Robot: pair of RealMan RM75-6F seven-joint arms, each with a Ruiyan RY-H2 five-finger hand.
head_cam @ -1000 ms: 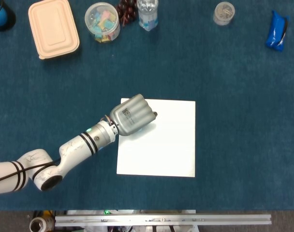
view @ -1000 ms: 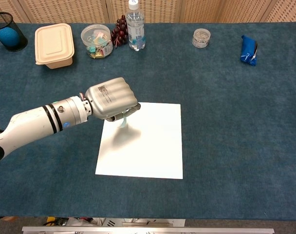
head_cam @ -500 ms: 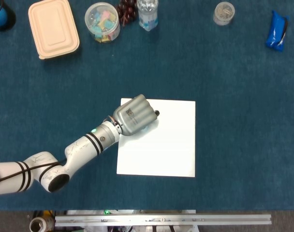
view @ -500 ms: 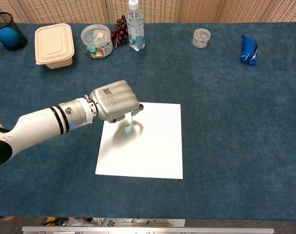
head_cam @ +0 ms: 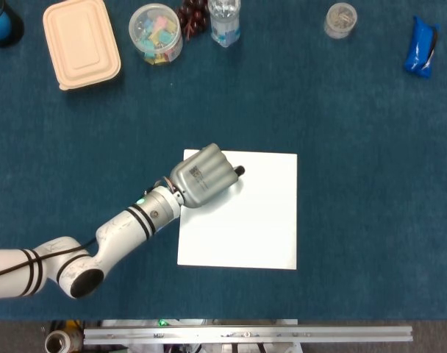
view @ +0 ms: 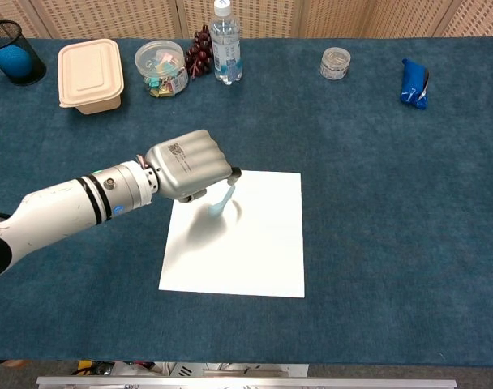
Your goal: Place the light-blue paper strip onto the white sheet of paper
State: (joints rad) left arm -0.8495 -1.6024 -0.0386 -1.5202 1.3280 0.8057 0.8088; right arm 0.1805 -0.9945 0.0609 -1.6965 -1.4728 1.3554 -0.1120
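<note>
Fingers (view: 230,173) release light-blue paper strip (view: 219,203) onto white sheet (view: 255,251)

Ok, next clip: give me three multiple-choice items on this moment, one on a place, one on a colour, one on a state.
1. Where is the left hand?
A. over the upper left corner of the white sheet
B. beside the water bottle
C. off the table

2. What colour is the packet at the table's far right?
A. red
B. blue
C. yellow

3. How is the light-blue paper strip?
A. lying flat on the cloth
B. inside the lidded box
C. released by the left hand onto the sheet

Answers: 1 A, both views show the hand over that corner. 2 B, it shows blue in both views. 3 C, the chest view shows it lying on the sheet, released by the fingertips.
</note>
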